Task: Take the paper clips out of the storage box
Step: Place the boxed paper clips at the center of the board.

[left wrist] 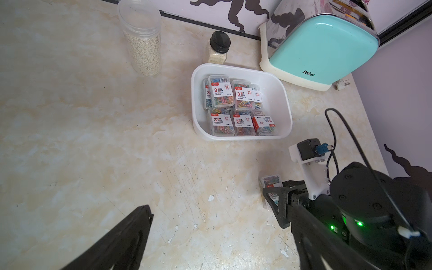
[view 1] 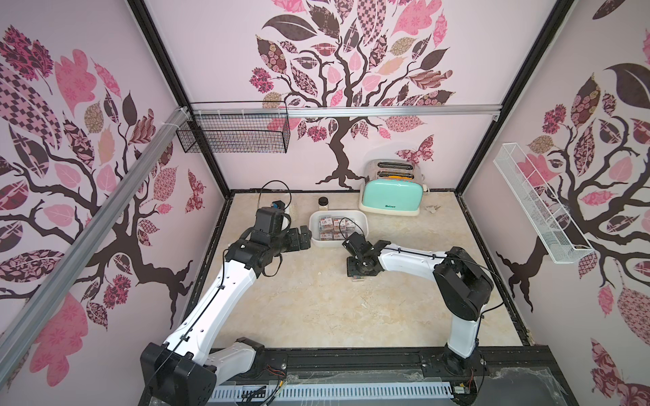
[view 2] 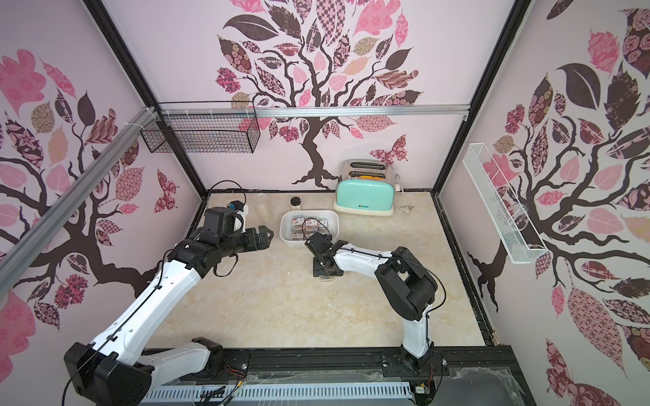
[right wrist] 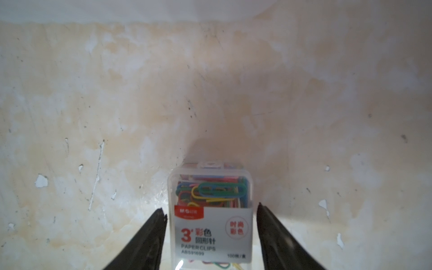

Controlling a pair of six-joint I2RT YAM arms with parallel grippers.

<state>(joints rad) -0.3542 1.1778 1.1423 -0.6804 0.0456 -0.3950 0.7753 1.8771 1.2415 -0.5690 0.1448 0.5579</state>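
Set-down step, likely: one paper clip case [right wrist: 210, 233] flat on the tabletop [right wrist: 93, 105] near the storage box [left wrist: 284, 105], flanked by right gripper [right wrist: 211, 210] jaws parted just clear of it, nothing gripped. Lift straight up to avoid dragging it, then go for the remaining cases [left wrist: 221, 93] in the box; left gripper [view 1: 304, 237] wide open, empty, beside it.

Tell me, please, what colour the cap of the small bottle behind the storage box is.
Black; the cap shows best in the left wrist view.
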